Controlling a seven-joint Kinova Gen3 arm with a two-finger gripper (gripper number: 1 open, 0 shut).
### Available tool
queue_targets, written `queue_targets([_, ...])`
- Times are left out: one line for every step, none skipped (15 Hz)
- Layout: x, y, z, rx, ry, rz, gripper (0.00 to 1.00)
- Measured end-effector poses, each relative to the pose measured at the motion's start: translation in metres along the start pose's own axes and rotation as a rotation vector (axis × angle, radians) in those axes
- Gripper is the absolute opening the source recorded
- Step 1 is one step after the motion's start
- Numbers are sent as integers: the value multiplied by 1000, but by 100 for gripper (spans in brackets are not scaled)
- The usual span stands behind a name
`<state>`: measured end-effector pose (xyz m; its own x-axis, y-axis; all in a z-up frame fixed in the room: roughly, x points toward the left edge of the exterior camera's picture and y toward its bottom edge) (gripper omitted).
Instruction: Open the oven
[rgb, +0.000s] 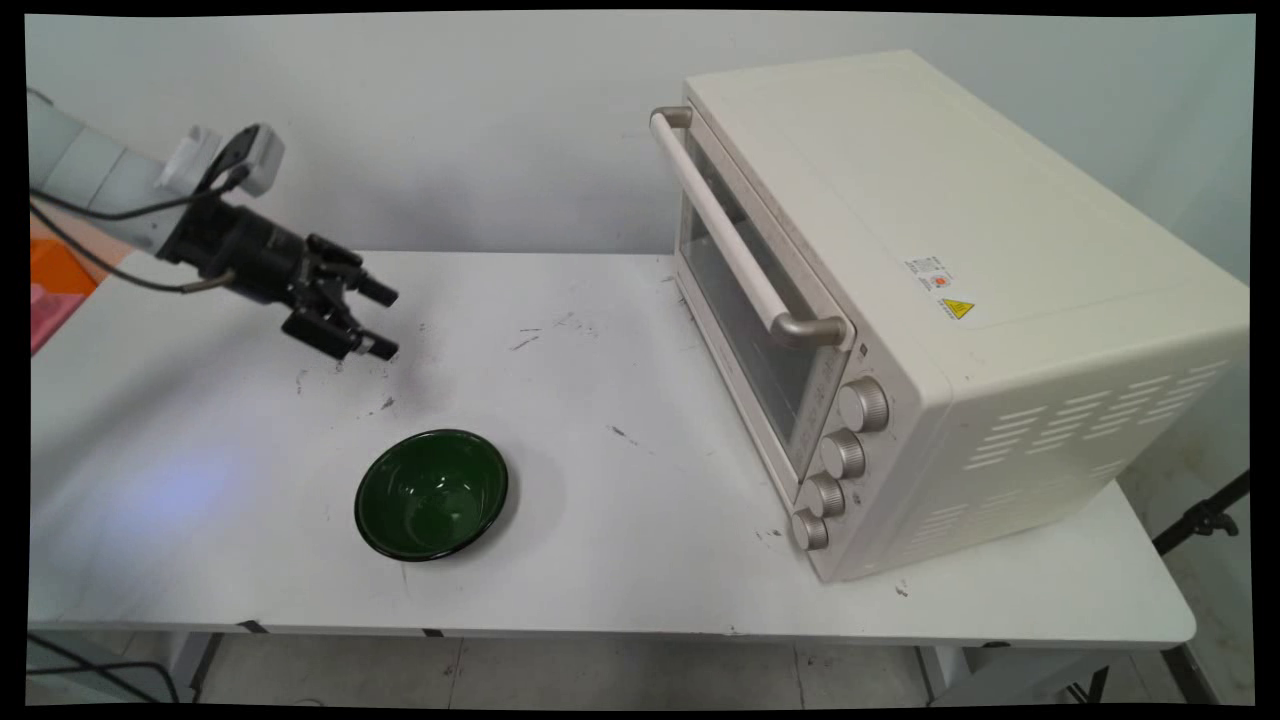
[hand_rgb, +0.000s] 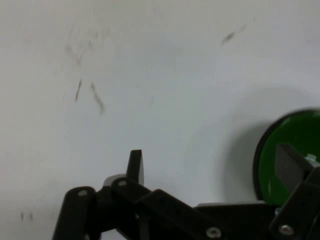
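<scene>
At the left, the pincer (rgb: 380, 320) hangs above the bench (rgb: 600, 330) with its fingers spread apart and nothing between them, pointing rightward and slightly down. The green bowl (rgb: 432, 493) is the nearest thing to it: it sits on the bench below the pincer and a little beyond its tips, toward the bench's near edge, apart from both fingers. The bowl is round, so it has no long axis to line up with. Far past the bowl, well apart from the pincer, stands the cream toaster oven (rgb: 950, 300), door closed, its handle (rgb: 740, 250) running along the front.

The hand view shows only scuffed bench ahead, with the pincer (hand_rgb: 212, 165) empty and the bowl (hand_rgb: 287, 155) at one side by one finger; the oven does not appear there.
</scene>
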<state>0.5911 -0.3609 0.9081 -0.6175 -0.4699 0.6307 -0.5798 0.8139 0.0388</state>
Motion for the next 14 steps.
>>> queue_targets([13, 3, 0, -1, 10, 10, 100])
queue_targets([23, 5, -1, -1, 17, 17, 100])
queue_targets([30, 7, -1, 0, 22, 22, 100])
queue_targets([41, 9, -1, 0, 30, 27, 100])
queue_targets([48, 10, -2, 1, 34, 31, 100])
queue_targets([59, 12, -2, 3, 41, 37, 100])
queue_targets([67, 13, -2, 4, 46, 40, 100])
queue_targets([77, 15, -2, 6, 53, 46, 100])
queue_targets([85, 17, -2, 7, 57, 50, 100])
queue_targets([96, 18, -2, 9, 64, 56, 100])
queue_targets([108, 20, -2, 10, 73, 65, 100])
queue_targets([121, 22, -2, 13, 81, 72, 100])
queue_targets([132, 23, -2, 16, 89, 77, 100])
queue_targets([139, 24, -2, 19, 94, 81, 100])
